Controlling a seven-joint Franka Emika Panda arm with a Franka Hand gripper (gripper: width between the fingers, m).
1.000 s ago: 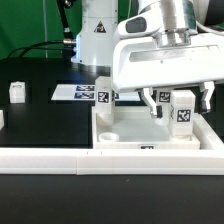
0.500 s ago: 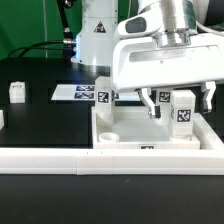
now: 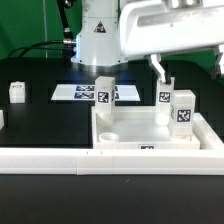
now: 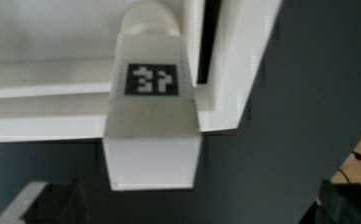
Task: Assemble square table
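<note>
The white square tabletop (image 3: 128, 140) lies tray-like on the black table, rim up. Three white tagged legs stand upright in it: one at the far corner on the exterior view's left (image 3: 104, 92), one at the back (image 3: 165, 99) and one by the rim on the exterior view's right (image 3: 182, 111). My gripper (image 3: 187, 65) hangs above that last leg, open and empty, clear of its top. The wrist view looks down on this leg (image 4: 154, 110) and the tabletop rim (image 4: 230, 60). My dark fingers (image 4: 31, 205) show at the frame's corners, wide apart.
A loose white leg (image 3: 17, 92) stands on the table at the exterior view's left, another white part (image 3: 2, 119) at the edge. The marker board (image 3: 76, 93) lies behind the tabletop. A long white rail (image 3: 60, 158) runs along the front. The robot base (image 3: 97, 35) is behind.
My gripper has risen straight up from around the leg on the exterior view's right. The leg stays standing in the tabletop. Nothing else moved.
</note>
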